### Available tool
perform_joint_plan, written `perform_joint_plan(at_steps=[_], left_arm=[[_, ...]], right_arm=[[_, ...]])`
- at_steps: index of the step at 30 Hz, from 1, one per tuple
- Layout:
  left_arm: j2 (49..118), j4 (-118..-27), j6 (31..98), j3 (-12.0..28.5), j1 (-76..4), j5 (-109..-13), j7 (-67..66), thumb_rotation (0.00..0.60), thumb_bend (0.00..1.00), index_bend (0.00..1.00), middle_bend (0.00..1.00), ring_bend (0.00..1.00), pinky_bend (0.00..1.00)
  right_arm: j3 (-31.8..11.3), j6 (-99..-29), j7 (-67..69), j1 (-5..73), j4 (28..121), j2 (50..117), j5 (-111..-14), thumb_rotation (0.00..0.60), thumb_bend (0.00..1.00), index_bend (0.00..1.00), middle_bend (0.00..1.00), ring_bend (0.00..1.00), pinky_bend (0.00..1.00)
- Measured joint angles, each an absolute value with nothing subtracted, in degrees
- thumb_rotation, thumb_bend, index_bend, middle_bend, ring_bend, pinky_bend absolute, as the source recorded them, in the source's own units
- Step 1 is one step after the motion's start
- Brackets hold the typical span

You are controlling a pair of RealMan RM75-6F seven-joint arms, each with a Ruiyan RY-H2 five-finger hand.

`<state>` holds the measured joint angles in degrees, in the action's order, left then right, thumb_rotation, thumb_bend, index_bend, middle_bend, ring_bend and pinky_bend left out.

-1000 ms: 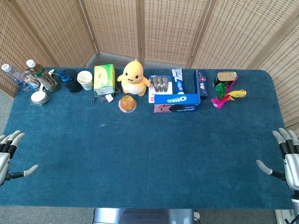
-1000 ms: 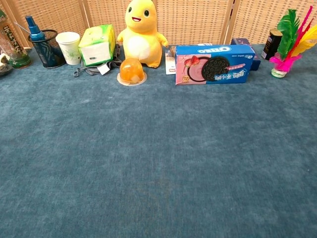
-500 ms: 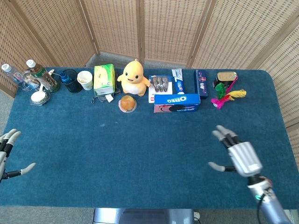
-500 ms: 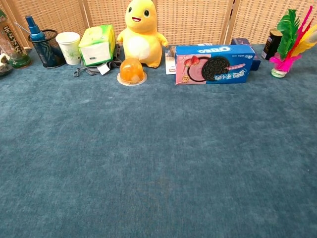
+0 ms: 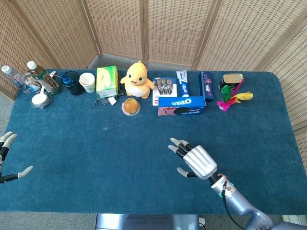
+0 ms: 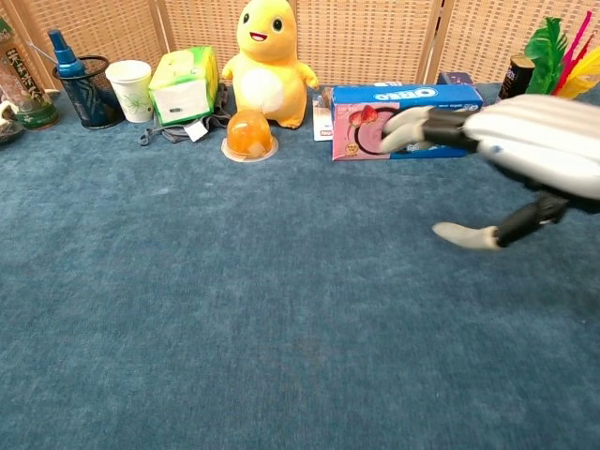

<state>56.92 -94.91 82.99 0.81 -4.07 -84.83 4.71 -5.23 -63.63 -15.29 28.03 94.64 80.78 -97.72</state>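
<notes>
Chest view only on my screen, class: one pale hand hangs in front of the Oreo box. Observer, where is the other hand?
Observer: The left hand is at the table's left edge, fingers apart, holding nothing; only the head view shows it.
Operator: Is the right hand touching the Oreo box?
Observer: No. From above, the right hand is well short of the Oreo box, with bare blue cloth between them.
Operator: What lies behind the box?
Observer: A pack of batteries and a toothpaste box lie just behind it.
</notes>
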Motion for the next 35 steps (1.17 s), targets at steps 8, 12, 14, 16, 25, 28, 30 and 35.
perform_joint_plan(at_steps=[8,12,14,16,25,28,30,35], left_arm=[[56.5,-94.9,83.1,1.0,-3.9,-84.5,5.5,0.262,0.0,0.0,0.0,0.0,0.04],[56.3,-95.0,83.0,1.1,-3.9,-84.3,5.9,0.265,0.0,0.0,0.0,0.0,0.04],[56.3,-95.0,82.9,1.1,-3.9,-84.2,5.9,0.261,0.0,0.0,0.0,0.0,0.04],[56.3,-95.0,82.7,1.1,-4.0,-84.1,5.8,0.258,0.0,0.0,0.0,0.0,0.04],[56.2,-95.2,82.4,1.1,-4.0,-83.9,5.8,0.262,0.0,0.0,0.0,0.0,0.04],[56.2,-95.2,82.5,1.1,-3.9,-84.0,5.9,0.262,0.0,0.0,0.0,0.0,0.04],[56.1,-95.3,82.5,1.1,-3.9,-84.0,5.9,0.262,0.0,0.0,0.0,0.0,0.04],[56.0,-95.3,82.5,1.1,-3.9,-83.9,6.1,0.261,0.0,0.0,0.0,0.0,0.04]], right_arm=[[-5.5,-61.3,-16.0,31.4,94.5,82.9,-97.2,0.547,0.44,0.14,0.0,0.2,0.8],[-5.4,-61.9,-15.7,32.1,94.9,83.1,-98.1,0.549,0.44,0.14,0.0,0.21,0.8],[-5.4,-62.1,-15.8,32.6,95.0,83.1,-98.3,0.547,0.44,0.14,0.0,0.21,0.8],[-5.6,-62.2,-16.0,32.9,95.1,83.2,-98.2,0.546,0.44,0.14,0.0,0.21,0.8],[-5.3,-65.0,-15.4,33.7,94.6,83.5,-100.3,0.55,0.44,0.1,0.0,0.2,0.77],[-4.8,-65.7,-14.8,33.9,94.2,83.5,-100.7,0.552,0.44,0.09,0.0,0.2,0.76],[-4.6,-65.7,-15.0,33.9,94.3,83.4,-100.7,0.552,0.43,0.09,0.0,0.2,0.76],[-4.2,-66.0,-15.2,34.2,94.9,83.3,-101.1,0.557,0.43,0.09,0.0,0.2,0.76]])
